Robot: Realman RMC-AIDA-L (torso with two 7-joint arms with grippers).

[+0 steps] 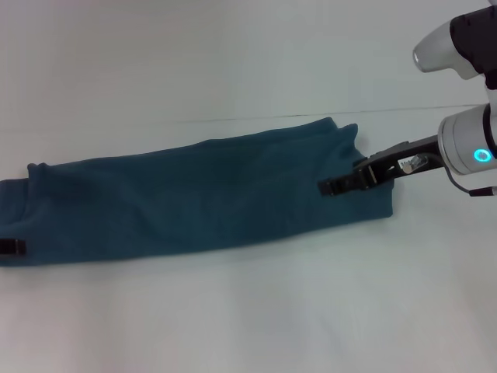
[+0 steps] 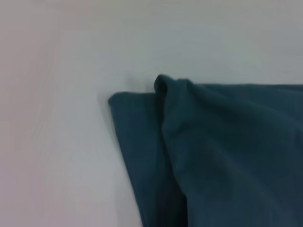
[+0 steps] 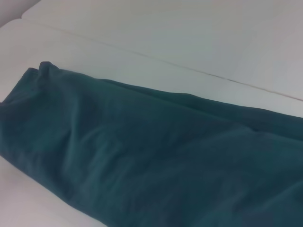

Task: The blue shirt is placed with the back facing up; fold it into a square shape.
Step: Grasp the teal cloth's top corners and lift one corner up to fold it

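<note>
My right claw [image 1: 330,186] sat low over the right end of the shirt [image 1: 202,194], its dark fingers reaching in from the arm at the right edge of the head view. I could not tell whether they were apart or pinched on cloth; the angle hid the gap. My left claw [image 1: 12,247] showed only as a small dark tip at the far left edge, at the shirt's other end, and its state was equally beyond me.

The shirt lay on the white tabletop [image 1: 248,326] as a long narrow band running left to right, the sides already folded in, plain side up. Nearest me its lower edge was fairly straight. Farther back the upper edge rose toward the right, with a bunched corner beyond the right claw. The left wrist view showed the left end [image 2: 142,142] with a layered edge and a small raised pucker; the right wrist view showed broad soft ripples across the cloth [image 3: 142,156].

I judged it light, limp and non-slippery, liable to sag and drag if lifted at one point only. The better hold, to my mind, was on both corners of one short end, taking all layers together, so the end could be carried over toward the other. Beyond the shirt a faint seam [image 1: 349,114] crossed the tabletop.
</note>
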